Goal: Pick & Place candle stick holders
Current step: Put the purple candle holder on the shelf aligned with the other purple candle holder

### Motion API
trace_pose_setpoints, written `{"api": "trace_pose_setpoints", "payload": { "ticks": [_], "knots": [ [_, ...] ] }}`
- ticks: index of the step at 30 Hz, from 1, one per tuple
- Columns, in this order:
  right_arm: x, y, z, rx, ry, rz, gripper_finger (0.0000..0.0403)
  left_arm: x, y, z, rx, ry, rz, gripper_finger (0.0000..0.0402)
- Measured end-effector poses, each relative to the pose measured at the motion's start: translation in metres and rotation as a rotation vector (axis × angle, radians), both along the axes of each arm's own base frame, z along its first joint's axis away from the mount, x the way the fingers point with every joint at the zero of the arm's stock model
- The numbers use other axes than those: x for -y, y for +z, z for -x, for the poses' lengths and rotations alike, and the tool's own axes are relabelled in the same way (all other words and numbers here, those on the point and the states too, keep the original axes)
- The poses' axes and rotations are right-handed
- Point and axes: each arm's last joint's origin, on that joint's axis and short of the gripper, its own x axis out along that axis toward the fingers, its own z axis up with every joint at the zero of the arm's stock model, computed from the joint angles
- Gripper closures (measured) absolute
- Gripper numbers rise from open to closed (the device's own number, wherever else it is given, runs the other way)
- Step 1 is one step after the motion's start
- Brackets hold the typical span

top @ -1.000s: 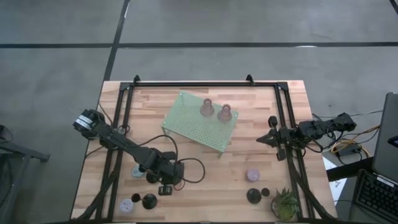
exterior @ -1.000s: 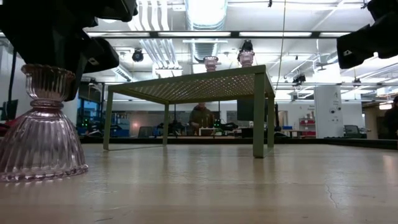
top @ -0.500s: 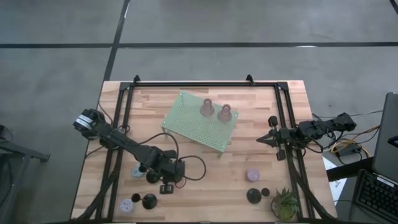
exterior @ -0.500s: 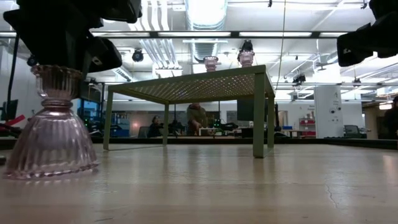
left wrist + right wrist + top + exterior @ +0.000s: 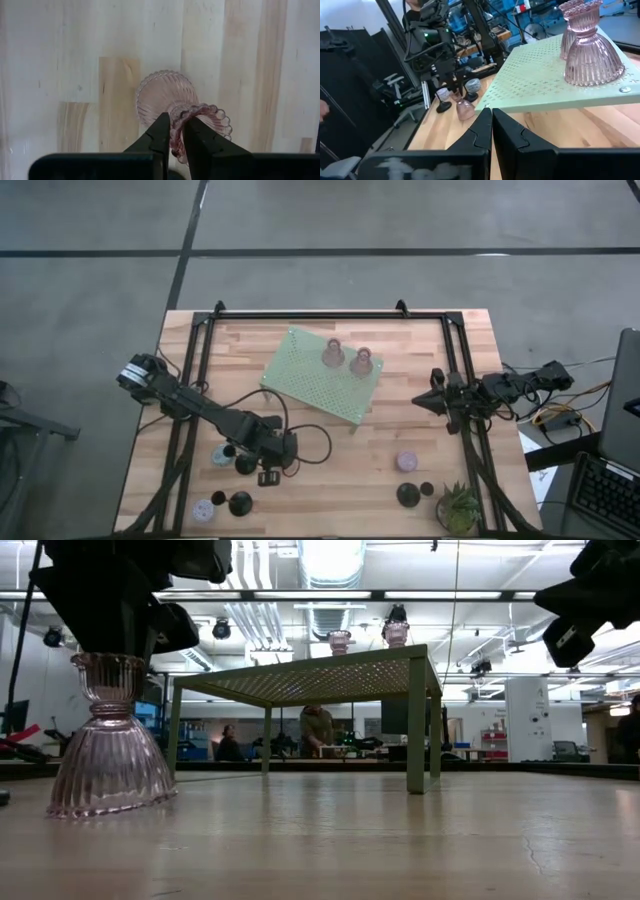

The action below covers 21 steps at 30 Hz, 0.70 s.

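Shifted toward the tabletop's middle since earlier, the pink glass holder [image 5: 110, 740] near the front-left is pinched at its rim by the left gripper [image 5: 173, 131]; fragile, slippery glass is better gripped at the neck. Right gripper [image 5: 424, 402] is clenched empty by the right edge.

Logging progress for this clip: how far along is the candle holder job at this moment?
Done: two pink glass holders stand on the green stand. In hand: the left gripper is pinched on the rim of a third pink holder, which looks tilted just off the table. Left: about six holders on the table, four near the left arm and two near the plant. The right gripper waits shut at the right edge.
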Motion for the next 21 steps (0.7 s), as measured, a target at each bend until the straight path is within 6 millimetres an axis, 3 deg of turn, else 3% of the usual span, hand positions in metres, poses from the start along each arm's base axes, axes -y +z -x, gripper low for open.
{"api": "trace_pose_setpoints", "payload": {
  "ticks": [6,10,14,21],
  "knots": [
    [0.0,-0.001,0.0,-0.006,0.001,0.017,0.0394,-0.002,0.002,0.002,-0.026,0.007,-0.007,0.0361],
    [0.0,-0.001,0.0,0.0,0.007,0.135,0.0394,-0.003,0.011,-0.001,-0.02,0.013,0.0,0.0361],
    [0.0,-0.001,0.0,0.008,0.012,0.257,0.0394,-0.007,0.025,-0.003,-0.004,0.025,0.007,0.0361],
    [0.0,-0.004,-0.001,-0.003,0.014,0.28,0.0394,-0.018,0.064,-0.008,0.008,0.014,-0.009,0.036]
  ]
}}
